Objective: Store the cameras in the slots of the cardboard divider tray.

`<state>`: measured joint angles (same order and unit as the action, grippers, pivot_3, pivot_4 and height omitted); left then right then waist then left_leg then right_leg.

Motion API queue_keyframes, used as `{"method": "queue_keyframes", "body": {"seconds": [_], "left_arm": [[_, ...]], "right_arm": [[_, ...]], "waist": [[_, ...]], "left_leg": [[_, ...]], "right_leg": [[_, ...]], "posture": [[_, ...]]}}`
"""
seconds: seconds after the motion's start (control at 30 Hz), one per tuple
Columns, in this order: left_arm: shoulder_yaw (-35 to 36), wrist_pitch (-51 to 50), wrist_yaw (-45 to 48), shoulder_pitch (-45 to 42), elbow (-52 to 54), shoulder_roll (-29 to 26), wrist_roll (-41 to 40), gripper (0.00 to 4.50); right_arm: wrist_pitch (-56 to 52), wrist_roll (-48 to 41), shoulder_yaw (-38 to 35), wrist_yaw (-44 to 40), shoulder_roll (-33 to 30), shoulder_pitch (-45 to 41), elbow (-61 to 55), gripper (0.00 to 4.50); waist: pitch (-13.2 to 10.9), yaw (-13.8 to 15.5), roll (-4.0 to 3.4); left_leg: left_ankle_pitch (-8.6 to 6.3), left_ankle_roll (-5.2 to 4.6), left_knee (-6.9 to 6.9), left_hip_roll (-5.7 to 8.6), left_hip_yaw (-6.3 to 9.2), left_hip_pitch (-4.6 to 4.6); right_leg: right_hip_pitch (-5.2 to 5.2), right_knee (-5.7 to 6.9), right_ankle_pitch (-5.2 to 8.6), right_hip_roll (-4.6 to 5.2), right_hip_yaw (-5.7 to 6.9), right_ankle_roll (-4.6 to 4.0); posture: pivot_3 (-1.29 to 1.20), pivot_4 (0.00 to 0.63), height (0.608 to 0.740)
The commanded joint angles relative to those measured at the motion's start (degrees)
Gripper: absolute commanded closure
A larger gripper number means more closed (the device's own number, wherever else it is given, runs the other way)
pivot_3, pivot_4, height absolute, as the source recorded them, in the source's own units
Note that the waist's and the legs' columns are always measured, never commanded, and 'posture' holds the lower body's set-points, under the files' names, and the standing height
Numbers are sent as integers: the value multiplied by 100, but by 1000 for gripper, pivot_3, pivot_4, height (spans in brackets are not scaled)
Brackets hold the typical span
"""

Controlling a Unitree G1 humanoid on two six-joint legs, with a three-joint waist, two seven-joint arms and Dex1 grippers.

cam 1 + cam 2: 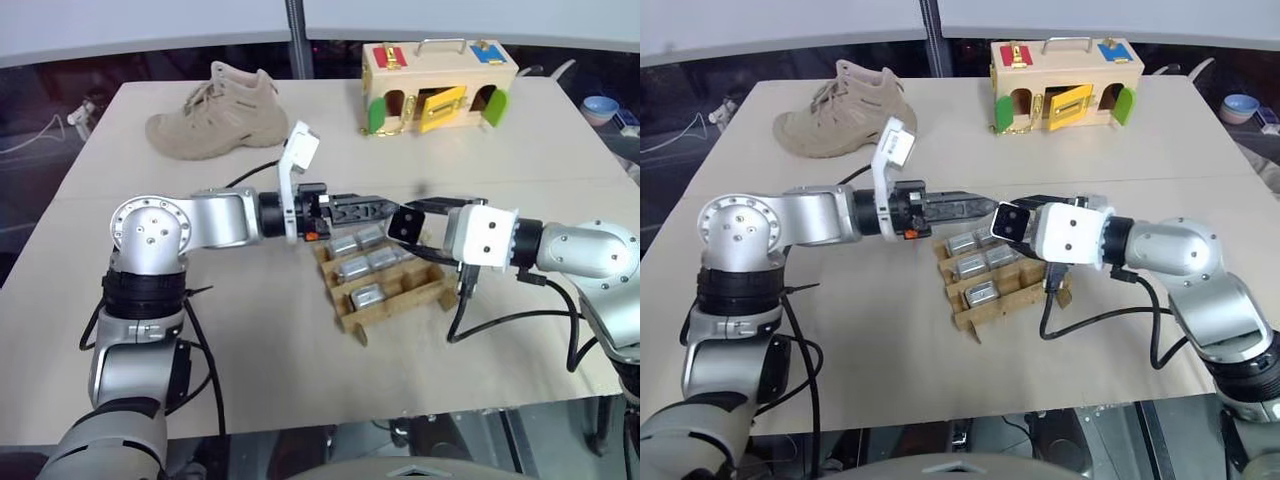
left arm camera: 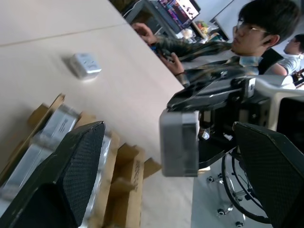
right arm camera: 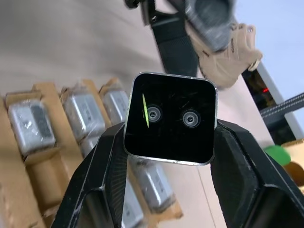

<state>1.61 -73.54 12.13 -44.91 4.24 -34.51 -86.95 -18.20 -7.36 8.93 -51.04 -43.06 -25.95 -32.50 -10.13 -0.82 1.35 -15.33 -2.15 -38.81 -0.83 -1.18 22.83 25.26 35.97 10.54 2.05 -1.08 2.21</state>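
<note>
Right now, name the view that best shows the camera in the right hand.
Right wrist view: the camera faces it squarely, black face and both lenses clear between the fingers. Both eye views show it small, above the tray. The left wrist view shows its grey side.

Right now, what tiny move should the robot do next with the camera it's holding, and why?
Probably close the left gripper on the camera, to take it over from the right gripper. The right gripper is shut on a camera held above the tray, where several cameras already sit in slots. The left gripper is open, holding nothing, close beside it.
</note>
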Motion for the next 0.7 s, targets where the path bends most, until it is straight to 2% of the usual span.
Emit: {"method": "queue_keyframes", "body": {"seconds": [0.03, 0.07, 0.1, 0.27, 0.4, 0.43, 0.53, 0.57, 0.7], "left_arm": [[46, -82, -6, -132, 65, 80, 14, 681], [46, -103, 15, -129, 66, 106, 27, 1379], [48, -103, 21, -119, 59, 142, 55, 1607], [116, -93, 91, -112, -18, 311, 89, 3848], [143, -89, 154, -123, -52, 364, 127, 3841], [136, -83, 225, -133, -40, 360, 187, 3841], [103, -24, 498, -218, -42, 377, 452, 3841], [83, -3, 588, -265, -67, 390, 562, 3841], [45, 122, 1007, -533, -228, 462, 1060, 3841]], "right_arm": [[31, 16, -16, 94, 87, -156, -230, 2586], [32, 21, -11, 105, 118, -163, -233, 2586], [38, 29, -1, 108, 137, -163, -234, 2586], [44, 11, 34, 95, 209, -181, -231, 2586], [-154, -203, -44, 44, 252, -164, -263, 2586], [-196, -259, -91, 47, 260, -142, -261, 1543], [-351, -666, -584, 208, 394, 7, -2, 191], [-408, -833, -784, 185, 387, 53, 150, 46], [-483, -1524, -1607, -591, -182, 126, 1209, 46]], "waist": [[0, 30, 0], [0, 37, 0], [0, 47, 0], [0, 48, 0], [0, 47, 0], [0, 46, 0], [0, 43, 0], [0, 51, 0], [0, 131, 0]], "left_leg": [[0, 0, 0, 0, 1, 0], [0, 0, 0, 1, 3, 0], [0, 0, -1, 2, 4, 0], [1, 1, -5, 10, 4, 0], [1, 1, -5, 11, 5, 0], [1, 1, -5, 11, 5, 0], [1, 1, -5, 12, 5, 0], [1, 1, -6, 12, 6, 0], [-4, -7, -19, 19, 5, 3]], "right_leg": [[0, 0, 0, 0, 1, 0], [-1, 0, 0, 1, 2, 0], [-2, 0, 0, 2, 3, 0], [-4, 0, 0, 8, 2, 0], [-4, 1, 0, 8, 3, -1], [-4, 1, 0, 8, 3, 0], [-5, 2, 0, 8, 3, -1], [-5, 1, 0, 8, 4, -1], [-14, -1, -1, 12, 9, -1]], "posture": [[0, 150, 740], [0, 150, 740], [0, 150, 740], [0, 150, 740], [0, 150, 740], [0, 150, 740], [0, 150, 740], [0, 150, 740], [0, 150, 740]]}}
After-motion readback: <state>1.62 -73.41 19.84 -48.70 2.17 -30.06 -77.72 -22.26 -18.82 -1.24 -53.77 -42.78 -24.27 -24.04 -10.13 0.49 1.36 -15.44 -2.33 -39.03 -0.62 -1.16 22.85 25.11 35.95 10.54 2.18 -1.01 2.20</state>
